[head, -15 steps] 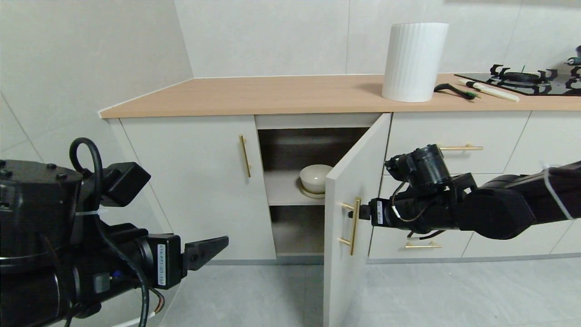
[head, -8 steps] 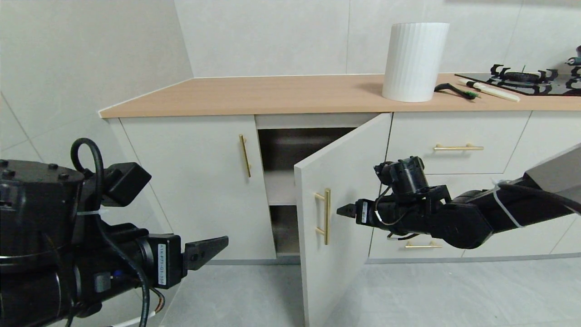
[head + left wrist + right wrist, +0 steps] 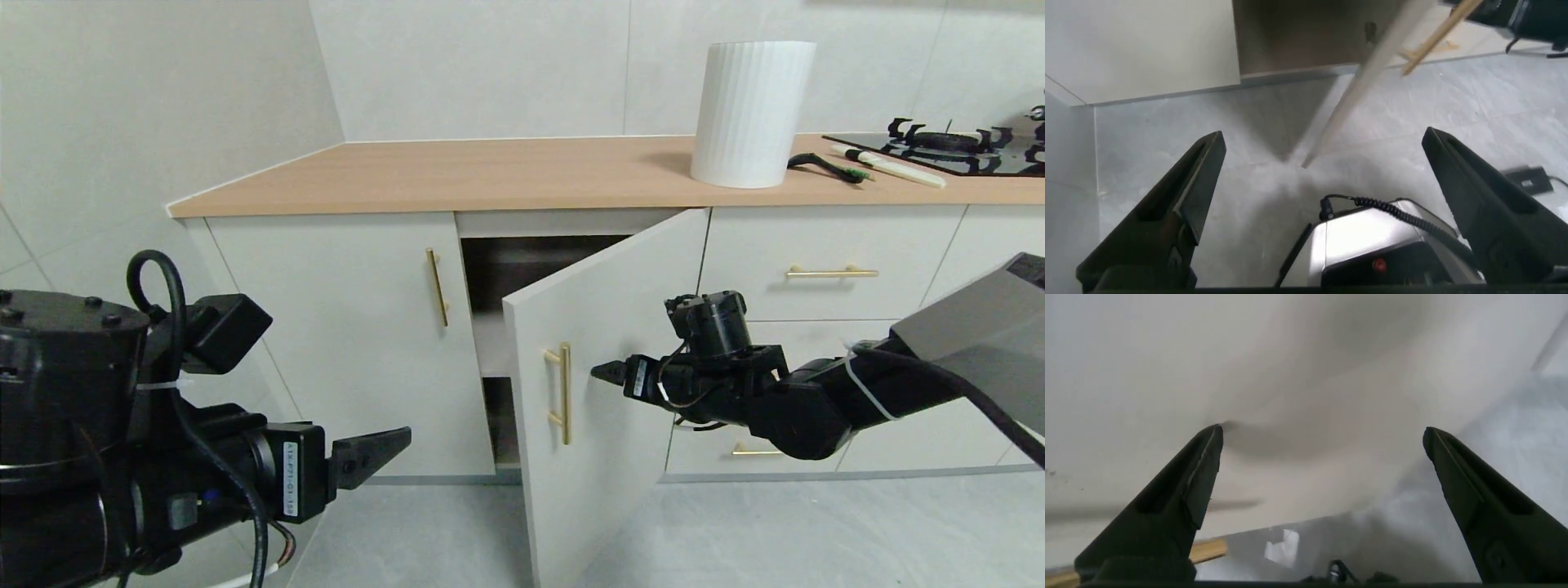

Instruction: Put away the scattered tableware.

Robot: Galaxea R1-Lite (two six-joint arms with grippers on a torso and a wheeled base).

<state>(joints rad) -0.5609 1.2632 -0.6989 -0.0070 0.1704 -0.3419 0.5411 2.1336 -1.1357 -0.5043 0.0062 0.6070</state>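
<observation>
Half shut: cupboard door (image 3: 600, 327) | your right gripper (image 3: 602, 374) at its face, jaws spread, empty | your left gripper (image 3: 1323, 140) low, jaws spread, empty | utensils (image 3: 865, 167) on bench (image 3: 490, 173) probably left to stow.

Door (image 3: 604, 302) hiding shelf (image 3: 488, 345), hob (image 3: 980, 160) cropped

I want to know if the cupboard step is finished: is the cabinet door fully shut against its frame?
No, the cabinet door stands ajar at an angle, with the dark interior showing past its free edge.
</observation>
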